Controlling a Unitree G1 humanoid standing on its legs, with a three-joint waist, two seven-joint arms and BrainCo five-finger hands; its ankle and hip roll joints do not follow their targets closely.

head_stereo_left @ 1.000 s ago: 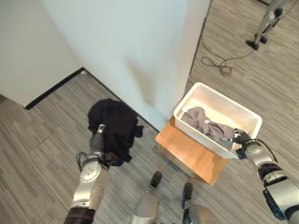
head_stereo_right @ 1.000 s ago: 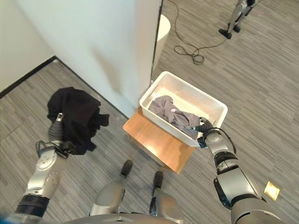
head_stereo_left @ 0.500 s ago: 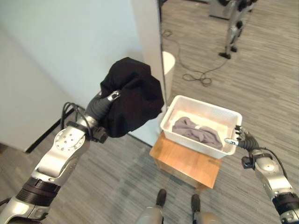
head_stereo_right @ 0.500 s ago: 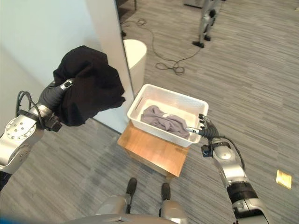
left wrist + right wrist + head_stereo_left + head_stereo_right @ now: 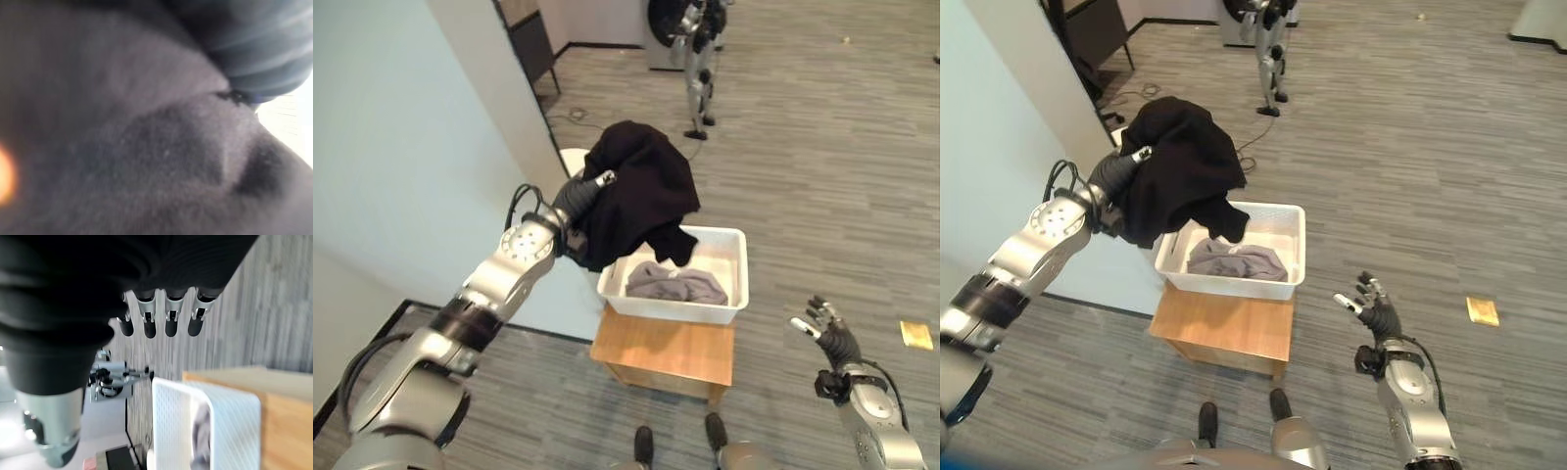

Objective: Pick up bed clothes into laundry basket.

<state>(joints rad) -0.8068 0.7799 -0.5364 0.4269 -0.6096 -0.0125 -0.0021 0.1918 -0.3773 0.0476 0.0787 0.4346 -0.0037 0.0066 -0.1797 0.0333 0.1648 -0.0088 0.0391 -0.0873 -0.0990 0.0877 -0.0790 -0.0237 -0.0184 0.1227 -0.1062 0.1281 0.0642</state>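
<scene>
A black garment (image 5: 641, 191) hangs bunched from my left hand (image 5: 582, 193), whose fingers are curled into the cloth, held up above the far-left corner of the white laundry basket (image 5: 736, 279). Its lower edge dangles over the basket's rim. Dark cloth (image 5: 146, 147) lies right against the left wrist camera. A grey garment (image 5: 675, 282) lies inside the basket. My right hand (image 5: 832, 338) is to the right of the basket, apart from it, fingers spread and holding nothing. The right wrist view shows straight fingers (image 5: 168, 318) and the basket's wall (image 5: 230, 421).
The basket rests on a low wooden table (image 5: 666, 352). A pale wall (image 5: 401, 176) rises at the left. Another robot (image 5: 697, 59) stands far back on the grey plank floor. A yellow scrap (image 5: 914, 334) lies on the floor at right.
My left arm has swung the black garment rightwards over the basket. My right hand has let go of the basket's rim and drawn back, higher and to the right. The camera has shifted too.
</scene>
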